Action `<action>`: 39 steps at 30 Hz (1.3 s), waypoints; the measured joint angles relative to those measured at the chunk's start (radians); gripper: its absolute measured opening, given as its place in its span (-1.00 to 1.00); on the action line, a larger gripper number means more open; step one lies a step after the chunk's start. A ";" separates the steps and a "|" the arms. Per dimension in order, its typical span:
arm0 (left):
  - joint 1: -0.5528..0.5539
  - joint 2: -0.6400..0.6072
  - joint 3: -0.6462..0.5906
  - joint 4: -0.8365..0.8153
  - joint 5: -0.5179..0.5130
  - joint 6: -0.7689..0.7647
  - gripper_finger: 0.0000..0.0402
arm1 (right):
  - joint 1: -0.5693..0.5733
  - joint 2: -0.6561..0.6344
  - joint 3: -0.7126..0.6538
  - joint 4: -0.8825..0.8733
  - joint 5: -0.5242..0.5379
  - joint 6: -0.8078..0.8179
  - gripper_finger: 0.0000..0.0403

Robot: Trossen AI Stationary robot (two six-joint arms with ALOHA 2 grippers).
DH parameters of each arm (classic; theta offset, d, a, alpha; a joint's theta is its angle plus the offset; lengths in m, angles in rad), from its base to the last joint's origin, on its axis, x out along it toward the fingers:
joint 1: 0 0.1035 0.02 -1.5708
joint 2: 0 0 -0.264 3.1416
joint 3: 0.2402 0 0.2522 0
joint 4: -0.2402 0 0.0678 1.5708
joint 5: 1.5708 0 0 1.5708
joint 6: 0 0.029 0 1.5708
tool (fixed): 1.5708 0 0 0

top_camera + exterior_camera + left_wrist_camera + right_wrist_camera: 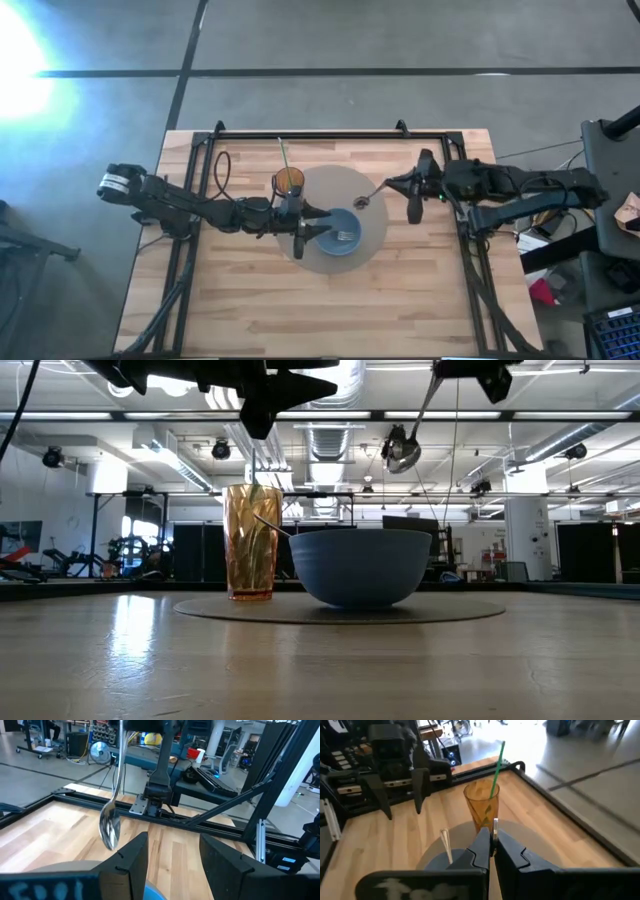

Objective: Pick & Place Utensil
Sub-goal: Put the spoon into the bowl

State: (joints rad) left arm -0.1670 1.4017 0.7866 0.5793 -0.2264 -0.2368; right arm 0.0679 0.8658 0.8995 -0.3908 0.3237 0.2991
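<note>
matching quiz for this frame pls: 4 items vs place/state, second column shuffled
1. spoon
2. orange cup
3. blue bowl
4. left gripper

a. holds a green straw
b. open, over the bowl's edge
c. on the round mat, a utensil inside
d. held up in the air by the right gripper

Pairs: 1-d, 2-a, 3-c, 4-b

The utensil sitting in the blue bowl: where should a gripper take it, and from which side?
By the utensil's handle, which slants up over the blue bowl's rim toward the cup; its head lies down inside, walled off. Come from straight above, fingers across the slim shaft. The open left gripper hovers nearest; the right gripper holds a spoon.
</note>
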 joint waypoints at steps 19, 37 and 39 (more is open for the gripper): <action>0.000 0.000 0.000 -0.003 0.000 0.032 -0.17 | -0.272 0.036 -0.285 0.306 -0.462 0.247 -0.96; 0.000 0.000 0.000 -0.004 -0.003 0.032 -0.17 | -0.260 0.194 -0.556 0.850 -0.490 0.446 -0.96; 0.001 0.000 0.000 -0.004 -0.003 0.032 -0.17 | -0.260 0.227 -0.570 0.905 -0.491 0.458 -0.96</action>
State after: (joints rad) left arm -0.1663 1.4017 0.7868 0.5755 -0.2292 -0.2049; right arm -0.1918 1.0928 0.3291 0.5144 -0.1669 0.7574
